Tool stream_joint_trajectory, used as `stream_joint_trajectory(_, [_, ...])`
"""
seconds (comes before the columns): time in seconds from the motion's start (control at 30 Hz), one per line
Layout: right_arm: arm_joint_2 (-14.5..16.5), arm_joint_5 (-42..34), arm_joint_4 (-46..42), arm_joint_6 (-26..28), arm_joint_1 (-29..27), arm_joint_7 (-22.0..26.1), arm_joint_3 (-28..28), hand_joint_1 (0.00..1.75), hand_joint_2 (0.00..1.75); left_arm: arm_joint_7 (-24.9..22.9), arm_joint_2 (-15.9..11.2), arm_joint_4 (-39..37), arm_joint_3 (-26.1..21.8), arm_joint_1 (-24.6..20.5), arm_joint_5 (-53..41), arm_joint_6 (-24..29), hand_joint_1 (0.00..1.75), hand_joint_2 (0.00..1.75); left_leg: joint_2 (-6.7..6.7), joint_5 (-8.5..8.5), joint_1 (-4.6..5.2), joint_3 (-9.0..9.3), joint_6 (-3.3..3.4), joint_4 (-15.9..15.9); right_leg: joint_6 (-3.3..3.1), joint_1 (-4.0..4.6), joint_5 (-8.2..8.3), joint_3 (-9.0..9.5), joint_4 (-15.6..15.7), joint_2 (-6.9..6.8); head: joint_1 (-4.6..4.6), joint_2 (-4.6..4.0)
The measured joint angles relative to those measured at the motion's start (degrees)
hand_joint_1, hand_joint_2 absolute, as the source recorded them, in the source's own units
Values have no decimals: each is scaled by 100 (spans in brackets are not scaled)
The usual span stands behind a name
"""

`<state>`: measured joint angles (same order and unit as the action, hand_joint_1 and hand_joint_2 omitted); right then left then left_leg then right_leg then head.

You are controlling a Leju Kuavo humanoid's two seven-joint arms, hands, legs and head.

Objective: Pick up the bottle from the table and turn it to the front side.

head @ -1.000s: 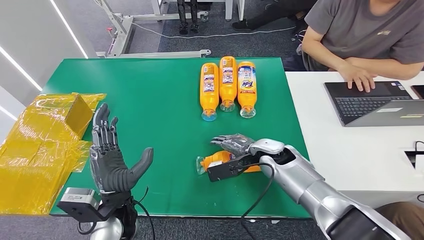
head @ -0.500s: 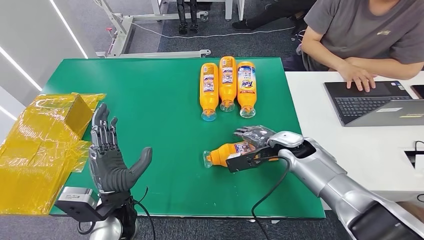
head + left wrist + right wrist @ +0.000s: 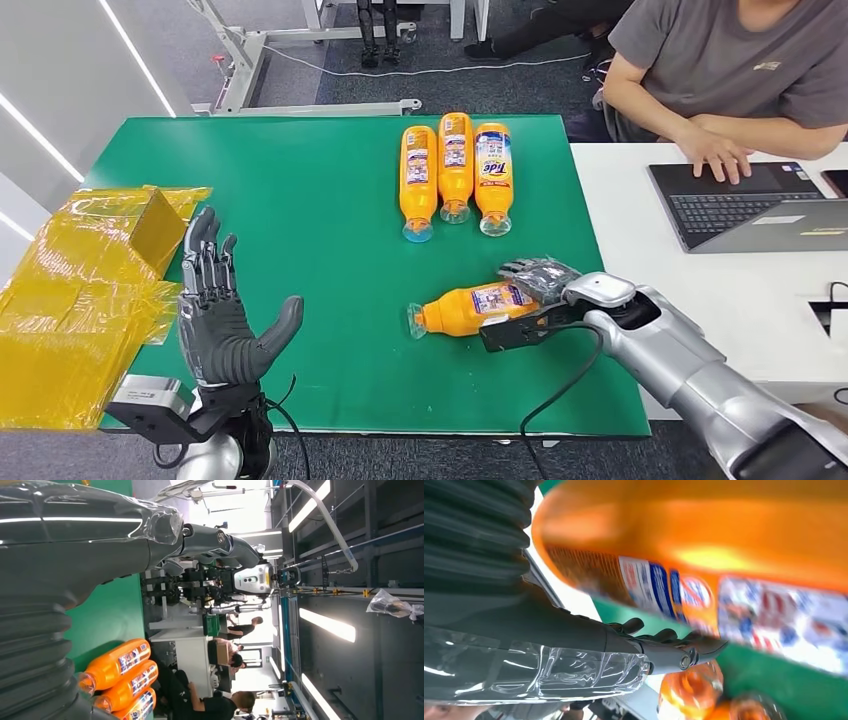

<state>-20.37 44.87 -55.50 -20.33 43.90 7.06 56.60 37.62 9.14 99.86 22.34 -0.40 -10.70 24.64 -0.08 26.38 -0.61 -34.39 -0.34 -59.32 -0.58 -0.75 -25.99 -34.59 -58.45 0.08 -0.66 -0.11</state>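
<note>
- The right hand [image 3: 540,283] is open at the orange plastic bottle [image 3: 470,307], lying on the green table [image 3: 300,200] by its right edge; roll gently until the label faces up.
- The left hand [image 3: 215,315] hovers released.
- Three orange bottles [image 3: 455,165] lie side by side; a person's laptop [image 3: 745,205] sits nearby.

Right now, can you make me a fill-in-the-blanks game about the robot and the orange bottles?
1. The right robot hand is open at an orange plastic bottle on the ____ table.
2. ____ more orange bottles lie side by side at the table's far edge.
3. The left robot hand is open and holds ____.

Missing words: green; three; nothing
</note>
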Motion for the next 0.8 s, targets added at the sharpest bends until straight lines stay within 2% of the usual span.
stream_joint_trajectory(0.23, [-98, -53, 165, 87, -240, 98, -137, 4, 175, 8, 0, -11, -17, -6, 34, -107, 0, 175, 1, 1, -1, 2, -1, 0, 0, 0, 0, 0, 0, 2, -1, 0])
stream_joint_trajectory(0.37, [-101, -96, 347, 150, -275, 251, -223, 171, 175, 21, 0, -46, -19, -8, 43, -153, 0, 175, 2, 1, -2, 7, -1, 1, 0, 1, -1, 5, 1, 3, -1, 0])
stream_joint_trajectory(0.53, [-103, -8, 537, 659, -387, 413, -358, 175, 175, 119, -2, -107, -20, 2, 29, -179, 0, 175, 2, 1, -1, 15, 0, 0, 3, 1, -1, 17, 2, 3, -1, 0])
stream_joint_trajectory(0.8, [-75, 217, 519, 1392, -665, 411, -690, 175, 175, 201, 2, -149, -28, 22, -38, -215, 0, 175, 1, 0, -1, 23, 8, 0, 15, 1, 6, 33, 3, 0, -1, 0])
